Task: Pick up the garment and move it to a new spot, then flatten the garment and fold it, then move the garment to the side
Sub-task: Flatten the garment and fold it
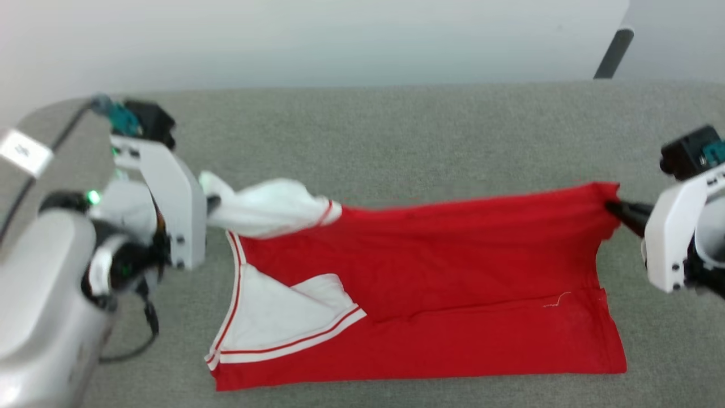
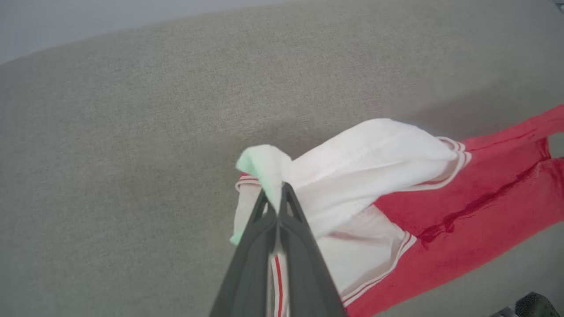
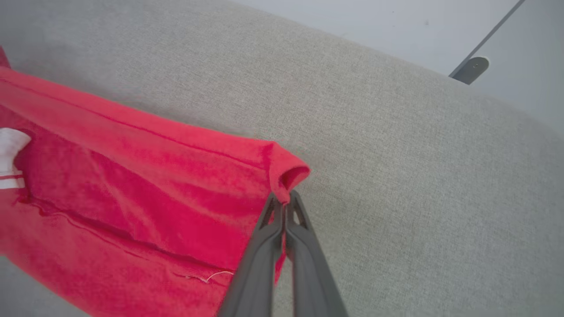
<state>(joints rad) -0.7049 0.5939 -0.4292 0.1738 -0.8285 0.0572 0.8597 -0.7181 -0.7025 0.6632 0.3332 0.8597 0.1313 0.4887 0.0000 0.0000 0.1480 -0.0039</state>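
The left gripper (image 1: 212,204) sits at the shirt's (image 1: 425,272) left end, its two dark fingers pressed together on a bunch of the white sleeve (image 1: 272,207). In the left wrist view the cloth pokes out past the fingertips, so the pinch looks deep and firm.

The shirt lies spread on the grey surface (image 1: 396,130), its long axis running left to right from one gripper to the other. Its far edge is raised and drawn fairly straight between the two pinches. Its near edge rests flat on the surface on the robot's side, with the other white sleeve (image 1: 283,317) folded in over the red body near the left end.

At the shirt's right end, the right gripper (image 1: 614,208) has its jaws closed on the far corner of the red hem (image 1: 606,195). In the right wrist view that corner curls over the fingertips.

Each arm holds one end of the far edge, so neither is nearer than the other. The next move probably turns on carrying that edge across the shirt's short axis, toward the near edge. Both arms would need to travel evenly, or the cloth will skew.
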